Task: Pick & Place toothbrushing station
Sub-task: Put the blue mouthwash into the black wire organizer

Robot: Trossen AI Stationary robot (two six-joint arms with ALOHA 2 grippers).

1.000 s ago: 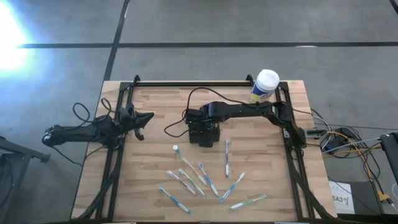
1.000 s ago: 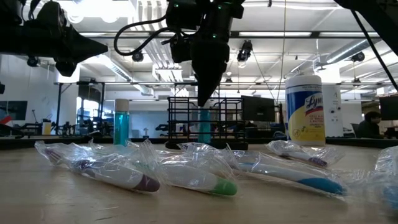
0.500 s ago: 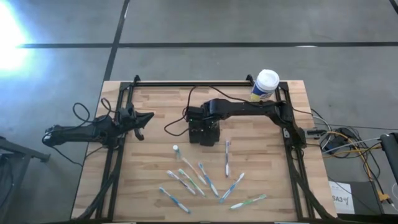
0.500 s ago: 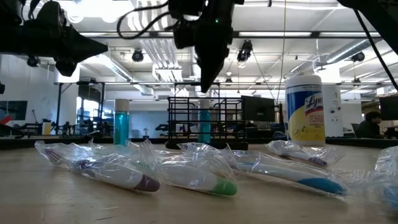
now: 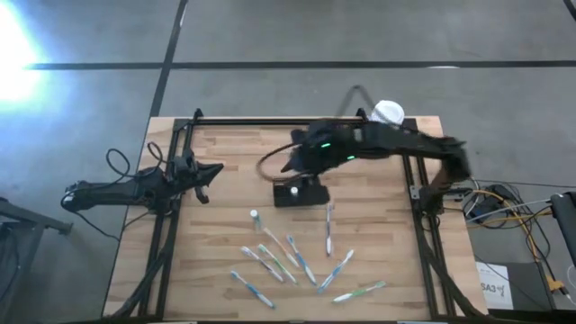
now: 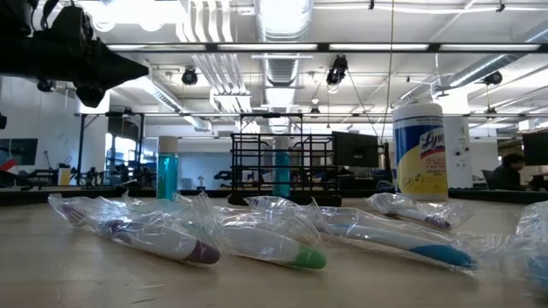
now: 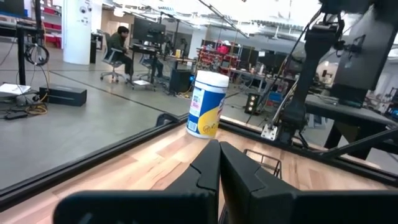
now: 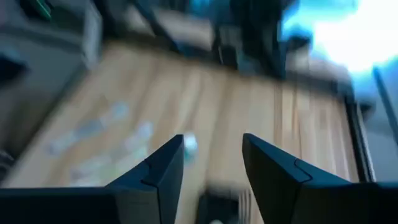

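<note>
The toothbrushing station (image 5: 301, 193), a small black slotted box, stands on its base at the middle of the wooden table. In the low view (image 6: 278, 167) it shows as a black frame with a teal bottle (image 6: 281, 175) upright inside. My right gripper (image 5: 290, 165) is open and empty, raised above the station's far left side. It is above the low view's top edge. Its wrist view (image 8: 212, 139) is blurred and looks down on the table, with a dark shape (image 8: 217, 204) low between the fingers. My left gripper (image 5: 205, 171) waits shut at the table's left side.
Several plastic-wrapped toothbrushes (image 5: 297, 261) lie spread over the near half of the table (image 5: 225, 270). A small teal bottle (image 5: 255, 216) stands left of them. The yellow canister with a white cap (image 5: 387, 115) stands at the far right corner. A black frame rail edges the table.
My right gripper has gone up from the station and out of the low view, and its arm has swung up fast and shows blurred. The station stays where it was, with the teal bottle still upright in it.
</note>
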